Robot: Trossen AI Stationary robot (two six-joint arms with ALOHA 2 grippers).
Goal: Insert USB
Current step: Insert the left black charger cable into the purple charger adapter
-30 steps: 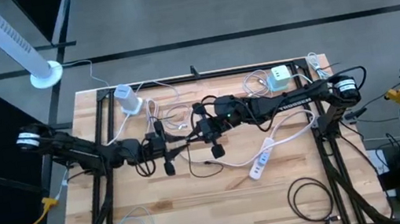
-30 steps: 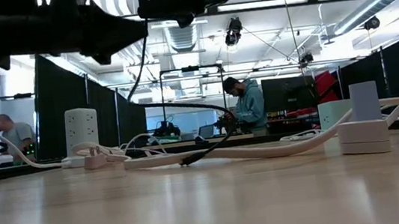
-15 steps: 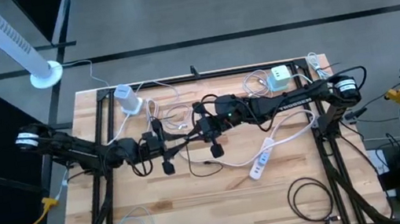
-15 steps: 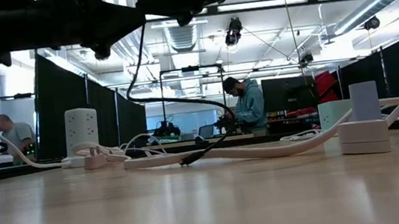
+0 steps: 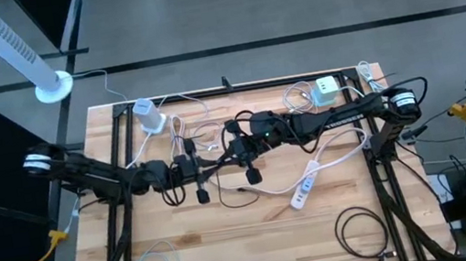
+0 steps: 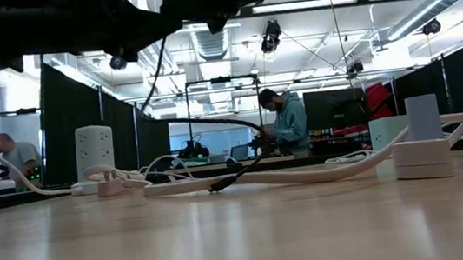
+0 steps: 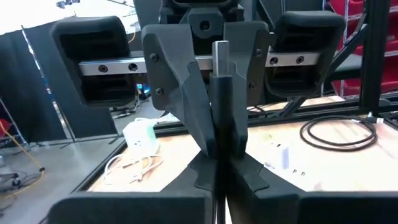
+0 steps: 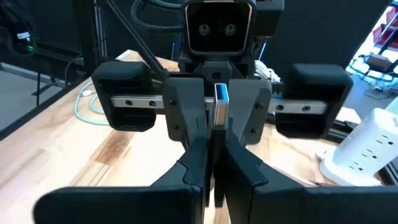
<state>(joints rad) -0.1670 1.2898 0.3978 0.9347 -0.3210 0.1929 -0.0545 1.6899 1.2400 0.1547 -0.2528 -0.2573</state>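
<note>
A handover of the plug looks unfinished, by my judgement: both grippers meet nose to nose above the middle of the wooden table (image 5: pixel 258 238), and both still hold the same plug. The left gripper (image 7: pixel 219 134) is clamped shut on a slim dark plug with a bare metal tip, the USB plug (image 7: pixel 219 53), held upright between its fingers. The right gripper (image 8: pixel 214 134) is shut on the same plug, its flat silver connector with a blue tongue (image 8: pixel 220 102) standing up between its pads. In the high view the pair sit just left of table centre, the left gripper (image 5: pixel 185 169) at about 9 o'clock from the right gripper (image 5: pixel 241 152), a black cable (image 5: pixel 242 194) drooping from them toward 6 o'clock. What remains, I judge, is for the right gripper to let go and leave the plug to the left one.

The tabletop is pale planked wood with a visible grain. A white power strip (image 5: pixel 307 189) lies at 4 o'clock from the grippers, glossy plastic and bar-shaped.
</note>
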